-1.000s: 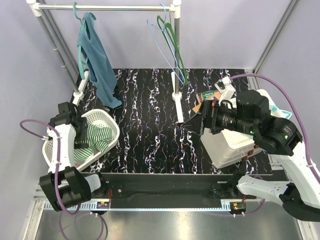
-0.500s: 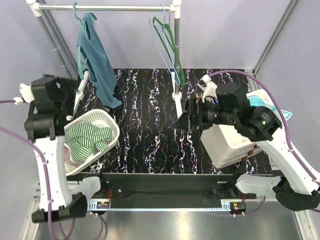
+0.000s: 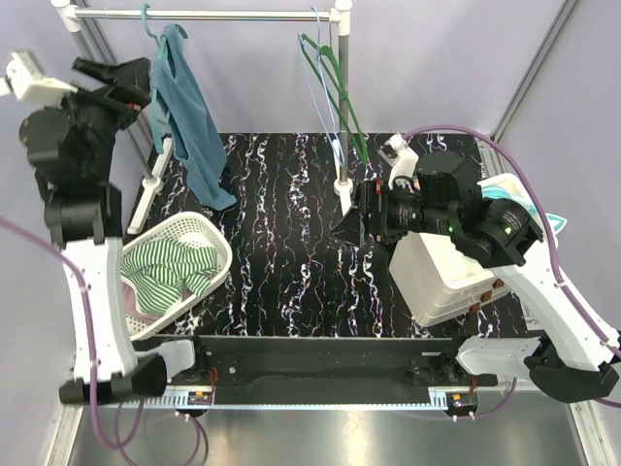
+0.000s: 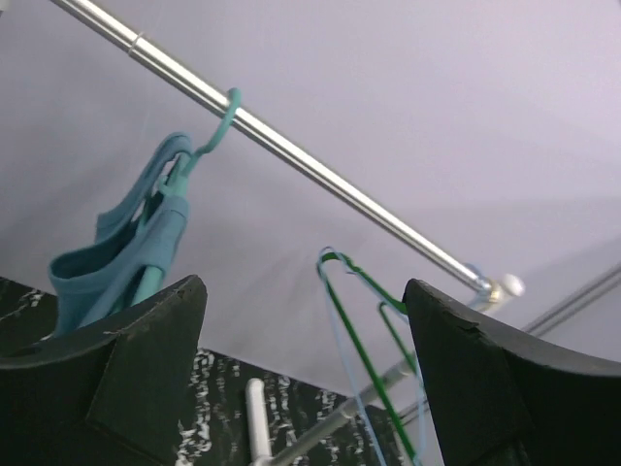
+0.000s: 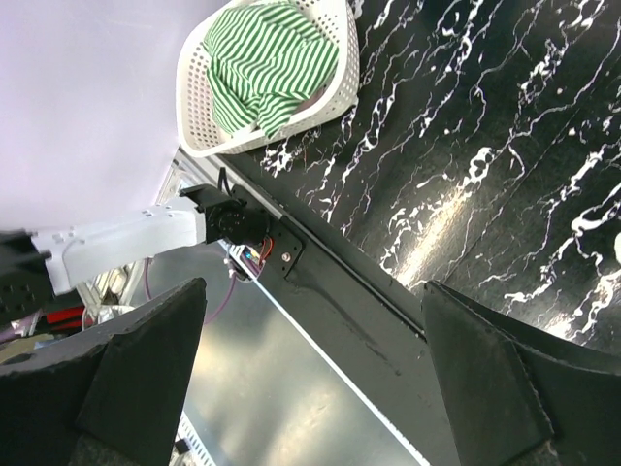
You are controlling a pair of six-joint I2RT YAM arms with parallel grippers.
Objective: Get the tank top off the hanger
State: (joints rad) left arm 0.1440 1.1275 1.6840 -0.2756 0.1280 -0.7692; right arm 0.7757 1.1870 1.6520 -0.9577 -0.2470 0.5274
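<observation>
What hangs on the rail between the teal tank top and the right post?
Only empty hangers, green and light blue, bunched near the post; the rail from the tank top to them is bare. Top view shows this.

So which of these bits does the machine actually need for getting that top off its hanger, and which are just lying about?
Part of the job:
- teal tank top
- teal hanger it hangs on
- left pincer, open and raised near it

Just lying about:
- empty green and blue hangers
- white basket
- striped garment inside it
- white box
</observation>
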